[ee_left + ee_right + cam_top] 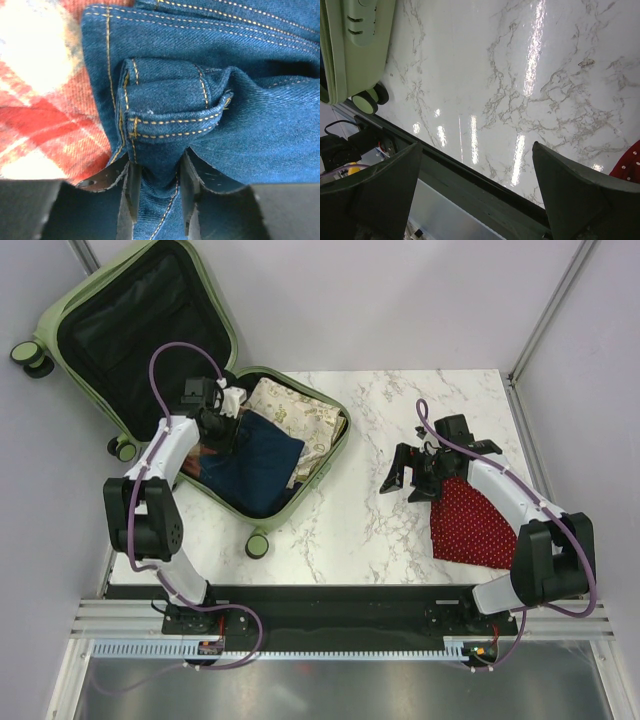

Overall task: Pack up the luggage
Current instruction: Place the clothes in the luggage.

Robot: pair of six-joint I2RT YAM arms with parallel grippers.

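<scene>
The luggage [320, 470] lies open at the left of the marble table [400, 400], lid leaning back, holding jeans [240, 115], a plaid cloth [45, 110] and a floral cloth [300, 415]. The left gripper [157, 185] pinches a fold of the jeans; the right gripper [476, 150] hangs spread wide beside a red dotted cloth [470, 525]

The white marble table [360, 440] carried the open luggage [120, 330]; a red dotted cloth [470, 525] lay well right of the luggage.
</scene>
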